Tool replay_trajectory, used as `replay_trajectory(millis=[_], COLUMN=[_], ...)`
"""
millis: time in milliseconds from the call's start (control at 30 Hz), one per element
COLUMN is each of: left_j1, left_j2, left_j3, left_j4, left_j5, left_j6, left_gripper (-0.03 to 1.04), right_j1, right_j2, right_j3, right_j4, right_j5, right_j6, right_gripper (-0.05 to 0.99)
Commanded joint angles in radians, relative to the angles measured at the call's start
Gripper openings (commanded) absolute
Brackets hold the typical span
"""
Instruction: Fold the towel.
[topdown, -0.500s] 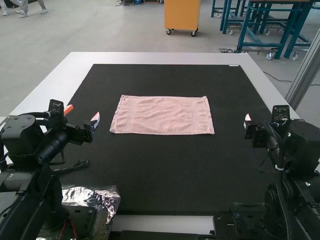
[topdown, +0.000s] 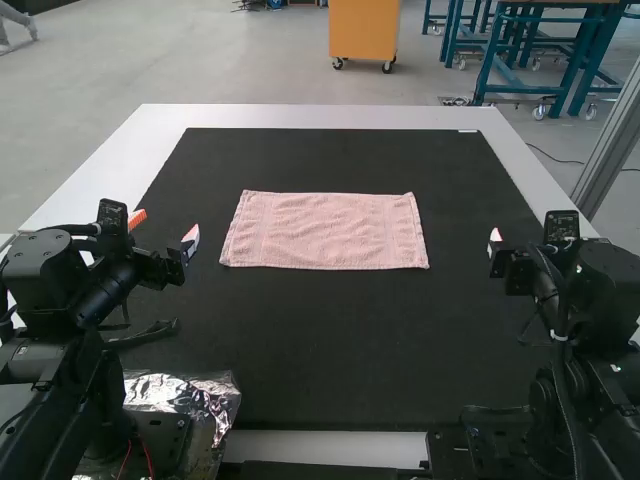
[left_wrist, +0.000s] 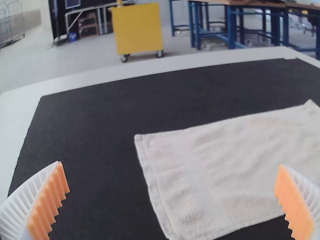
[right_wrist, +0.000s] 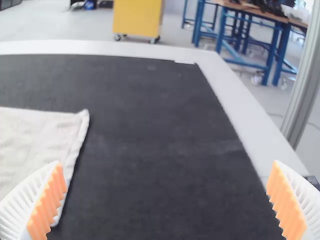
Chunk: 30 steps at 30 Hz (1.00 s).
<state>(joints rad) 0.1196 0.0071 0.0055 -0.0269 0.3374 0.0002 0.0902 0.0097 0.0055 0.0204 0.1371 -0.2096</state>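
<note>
Flat and roughly square to the work area, a pale pink rectangular terry towel (topdown: 325, 232) lies on a black mat (topdown: 330, 340) atop a white table (topdown: 300, 115), its long axis running from the left arm's side to the right arm's. The left gripper (left_wrist: 170, 165), its white ribbed fingers and orange pads (left_wrist: 49, 202) spread wide with nothing between them, stands just off the towel's left short edge. Across the mat, the right gripper (right_wrist: 167, 164), a match in white and orange, is likewise parted and empty, with the towel's right short edge forward and to its left.

The left gripper appears the nearer of the two; a wider strip of mat separates the right one from the cloth. Neither touches it. The towel's short edges face the two arms, one apiece, while a long edge faces the arm bases, its two corners seemingly the handiest places to grip.

The fold has yet to be made from this layout, though the number of layers cannot be told. The next move likely calls for both grippers to go inward and down to those near corners; a pinch on one side alone could skew the cloth.
</note>
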Motion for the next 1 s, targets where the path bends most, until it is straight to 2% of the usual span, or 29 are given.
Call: replay_trajectory(millis=[0,400,500,567,633,700,733,800,833,900,967], left_j1=[0.003,0.002,-0.001,-0.001,0.005,0.006,0.003,0.003,0.006,0.006,0.008], left_j2=[-0.007,-0.007,-0.007,-0.007,-0.007,-0.007,-0.007,-0.007,-0.007,-0.007,-0.007], left_j3=[-0.006,-0.006,-0.006,-0.006,-0.006,-0.006,-0.006,-0.006,-0.006,-0.006,-0.006], left_j4=[0.005,0.005,0.008,0.041,0.124,0.208,0.228,0.259,0.262,0.266,0.300], left_j5=[0.009,0.009,0.009,0.009,-0.023,-0.097,-0.141,-0.170,-0.198,-0.213,-0.216], left_j6=[0.011,0.011,0.015,0.018,0.037,0.135,0.139,0.164,0.193,0.210,0.211], left_gripper=[0.97,0.97,0.97,0.97,0.97,0.96,0.96,0.96,0.94,0.89,0.92], right_j1=[-0.009,-0.009,-0.009,-0.010,-0.009,-0.012,-0.015,-0.014,-0.009,-0.007,-0.010], right_j2=[-0.008,-0.010,-0.008,-0.008,-0.010,-0.010,-0.008,-0.008,-0.010,-0.010,-0.010], right_j3=[-0.007,-0.007,-0.007,-0.007,-0.007,-0.007,-0.007,-0.007,-0.007,-0.007,-0.007], right_j4=[0.006,0.003,0.004,0.050,0.139,0.228,0.240,0.231,0.230,0.242,0.270], right_j5=[-0.030,-0.050,-0.051,-0.050,-0.050,-0.047,-0.048,-0.051,-0.062,-0.064,-0.064], right_j6=[0.009,0.007,-0.036,-0.062,-0.062,-0.094,-0.152,-0.315,-0.355,-0.359,-0.399], right_gripper=[0.92,0.92,0.92,0.92,0.92,0.92,0.92,0.92,0.92,0.92,0.92])
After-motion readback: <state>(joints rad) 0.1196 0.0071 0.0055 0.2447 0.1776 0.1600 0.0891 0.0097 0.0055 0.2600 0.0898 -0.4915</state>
